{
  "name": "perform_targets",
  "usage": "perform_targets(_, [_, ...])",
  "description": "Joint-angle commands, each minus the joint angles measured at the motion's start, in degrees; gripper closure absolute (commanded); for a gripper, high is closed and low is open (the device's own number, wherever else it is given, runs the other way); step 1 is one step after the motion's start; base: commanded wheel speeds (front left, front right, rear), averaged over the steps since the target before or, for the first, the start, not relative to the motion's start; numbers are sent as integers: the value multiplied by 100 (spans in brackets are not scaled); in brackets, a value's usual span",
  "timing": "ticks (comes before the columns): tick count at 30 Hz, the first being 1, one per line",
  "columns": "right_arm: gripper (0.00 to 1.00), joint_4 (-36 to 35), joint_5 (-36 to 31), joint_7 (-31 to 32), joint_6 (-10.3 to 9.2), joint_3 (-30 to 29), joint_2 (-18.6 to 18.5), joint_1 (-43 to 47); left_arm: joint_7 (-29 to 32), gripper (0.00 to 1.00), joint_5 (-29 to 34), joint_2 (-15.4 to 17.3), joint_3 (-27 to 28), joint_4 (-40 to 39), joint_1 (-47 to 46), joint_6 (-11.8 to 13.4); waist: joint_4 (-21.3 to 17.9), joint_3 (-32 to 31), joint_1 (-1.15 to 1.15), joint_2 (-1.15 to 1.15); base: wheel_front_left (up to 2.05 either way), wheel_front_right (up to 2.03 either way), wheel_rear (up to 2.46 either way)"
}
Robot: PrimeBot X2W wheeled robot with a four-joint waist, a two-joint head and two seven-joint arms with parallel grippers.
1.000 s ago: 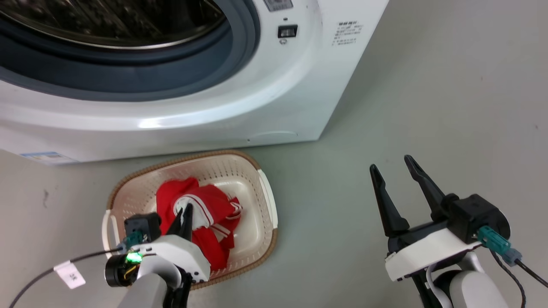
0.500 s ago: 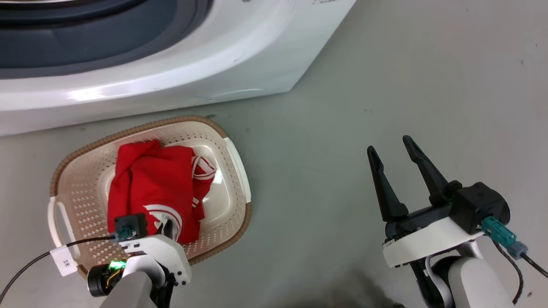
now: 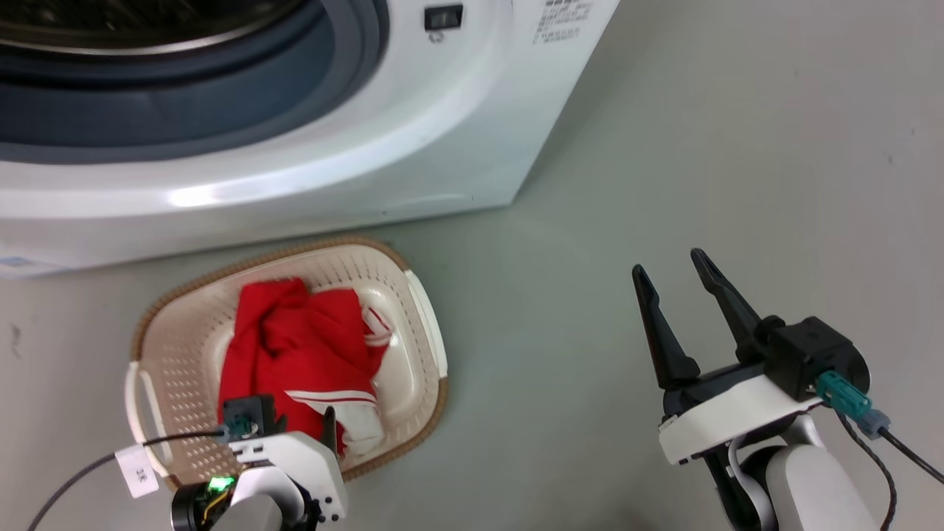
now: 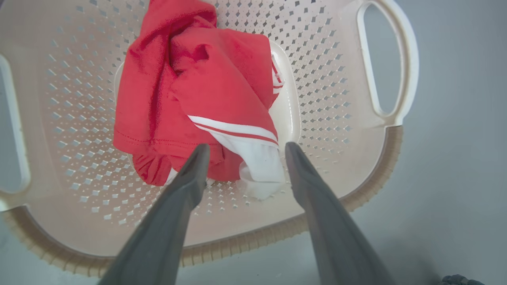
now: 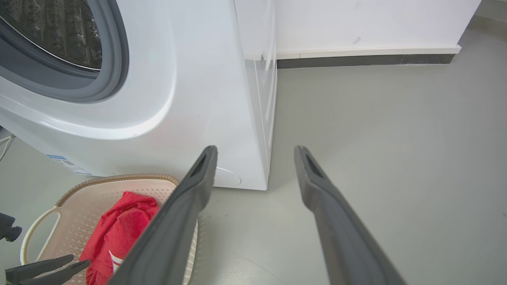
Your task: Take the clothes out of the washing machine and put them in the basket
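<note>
1. Red white-striped fabric clothes [image 3: 295,346] are lying in the cream perforated plastic basket [image 3: 184,295], well left of the wide, empty right claw [image 3: 667,262].
2. Left claw [image 4: 243,146] is hanging wide, empty, just above them.
3. White front-loading washing machine [image 5: 190,79] is standing beyond the claw; what is showing of its steel drum [image 5: 47,27] is looking empty, so the task is seemingly finishing.

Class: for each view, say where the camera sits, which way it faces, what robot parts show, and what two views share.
Head view: on the head, facing down at washing machine and floor; left end effector, right end effector show.
Left wrist view: on that wrist, facing down into basket; own open fingers.
Right wrist view: on that wrist, facing the machine's front; own open fingers.
Shared: clothes in the basket.
</note>
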Motion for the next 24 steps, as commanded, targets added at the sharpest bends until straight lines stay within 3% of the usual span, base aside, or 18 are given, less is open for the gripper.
perform_targets(1, [0,49,-15,13,-3,-32,-7,85,-14,0,28,-40,39,-108,182,25,180,-562,-1,0,0,0,0])
perform_targets(10, [0,121,-148,194,-2,-301,-5,459,-13,0,237,-165,556,-1730,1026,155,589,-1632,-1,0,0,0,0])
perform_targets(17, [0,-54,-242,351,-2,-533,-6,756,-13,0,662,-271,1120,-3516,1677,140,786,-2176,-1,0,0,0,0])
perform_targets(24, [0,-277,-319,497,-2,-780,-6,1012,-13,0,1100,-339,1307,-5365,2158,69,914,-2596,-1,0,0,0,0])
